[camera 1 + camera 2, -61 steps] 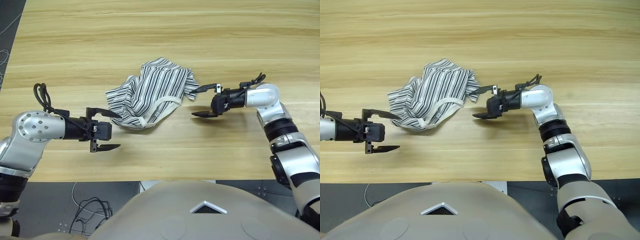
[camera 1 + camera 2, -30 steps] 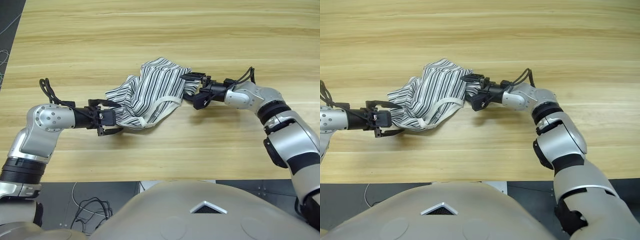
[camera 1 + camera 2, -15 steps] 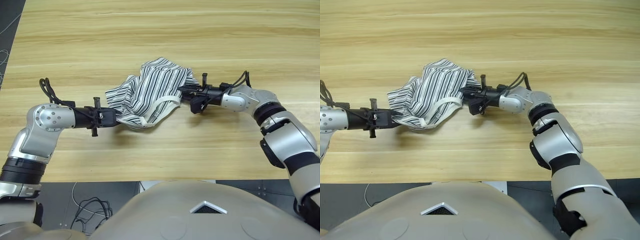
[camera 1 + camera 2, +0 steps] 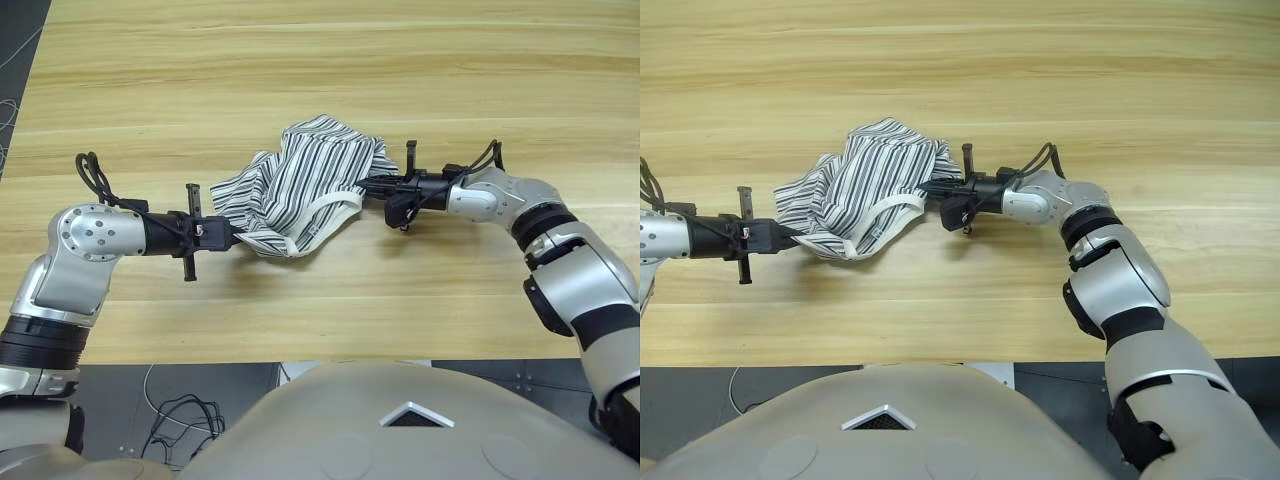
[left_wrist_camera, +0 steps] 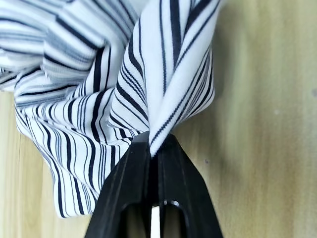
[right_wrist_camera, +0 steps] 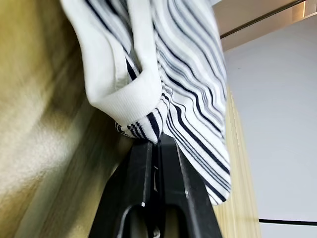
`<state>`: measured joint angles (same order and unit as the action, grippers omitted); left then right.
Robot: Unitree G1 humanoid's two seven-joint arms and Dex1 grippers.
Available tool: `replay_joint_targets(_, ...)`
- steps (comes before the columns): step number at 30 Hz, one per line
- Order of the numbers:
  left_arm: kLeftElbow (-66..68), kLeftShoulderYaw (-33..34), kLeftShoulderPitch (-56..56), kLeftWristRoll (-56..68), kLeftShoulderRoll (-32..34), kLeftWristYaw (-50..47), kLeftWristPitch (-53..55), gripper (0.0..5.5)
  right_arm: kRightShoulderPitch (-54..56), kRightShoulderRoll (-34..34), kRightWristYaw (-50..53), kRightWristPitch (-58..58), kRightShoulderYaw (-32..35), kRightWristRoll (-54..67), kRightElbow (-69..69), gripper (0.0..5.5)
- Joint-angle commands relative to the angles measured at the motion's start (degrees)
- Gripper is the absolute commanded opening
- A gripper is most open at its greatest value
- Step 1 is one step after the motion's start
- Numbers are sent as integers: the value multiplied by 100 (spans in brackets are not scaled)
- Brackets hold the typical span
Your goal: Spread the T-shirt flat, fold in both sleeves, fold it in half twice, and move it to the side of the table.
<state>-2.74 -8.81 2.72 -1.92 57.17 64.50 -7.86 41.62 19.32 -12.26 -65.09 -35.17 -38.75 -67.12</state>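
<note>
A black-and-white striped T-shirt [image 4: 296, 188] with white trim lies crumpled in a heap near the middle of the wooden table [image 4: 320, 60]. My left gripper [image 4: 237, 235] is shut on the shirt's near-left edge; the left wrist view shows striped cloth [image 5: 163, 89] pinched between the closed black fingers [image 5: 129, 193]. My right gripper [image 4: 366, 184] is shut on the shirt's right edge, and the right wrist view shows a white ribbed hem [image 6: 129, 106] caught at the fingertips [image 6: 158, 148]. Both grippers are low over the table, on opposite sides of the heap.
Bare wood stretches on all sides of the shirt, widest toward the far edge. The table's near edge [image 4: 300, 360] runs just below my arms, with dark floor and cables [image 4: 170, 410] beyond it.
Both grippers went from open beside the shirt to shut on its edges. In the last half second the arms have pulled slightly outward, lifting the pinched cloth a little.
</note>
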Motion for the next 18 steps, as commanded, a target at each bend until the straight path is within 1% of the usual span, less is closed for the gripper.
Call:
replay_joint_targets(1,-421,505,-313,644,359,401,186,12,-526,590,-3500,1034,340,3142,1483,10)
replay_joint_targets(2,-437,739,-562,909,441,481,208,12,-680,852,-4913,2273,563,4499,2392,10)
replay_joint_targets(3,-310,927,-943,1084,457,466,282,12,-655,1064,-6078,3466,835,5454,2935,10)
replay_joint_targets(5,67,1130,-1674,1319,500,527,384,12,-318,1320,-7399,4886,1274,6326,3162,10)
replay_joint_targets(6,298,1137,-2044,1365,533,604,428,12,-41,1336,-7655,5315,1450,6463,3065,10)
replay_joint_targets(8,625,1018,-2515,1317,644,851,410,12,420,1344,-7952,5982,1562,6588,2971,10)
replay_joint_targets(10,874,686,-2931,935,657,963,338,12,832,1428,-8020,6397,1463,6616,2933,10)
replay_joint_targets(13,1506,333,-3898,460,436,947,241,12,1458,1653,-8023,6920,1211,6676,2818,10)
replay_joint_targets(16,2275,178,-4763,178,149,835,98,12,2052,1441,-8023,7234,1287,6589,2299,10)
replay_joint_targets(18,2551,84,-5022,33,-3,769,-34,12,2314,1245,-8018,7203,1426,6399,1891,10)
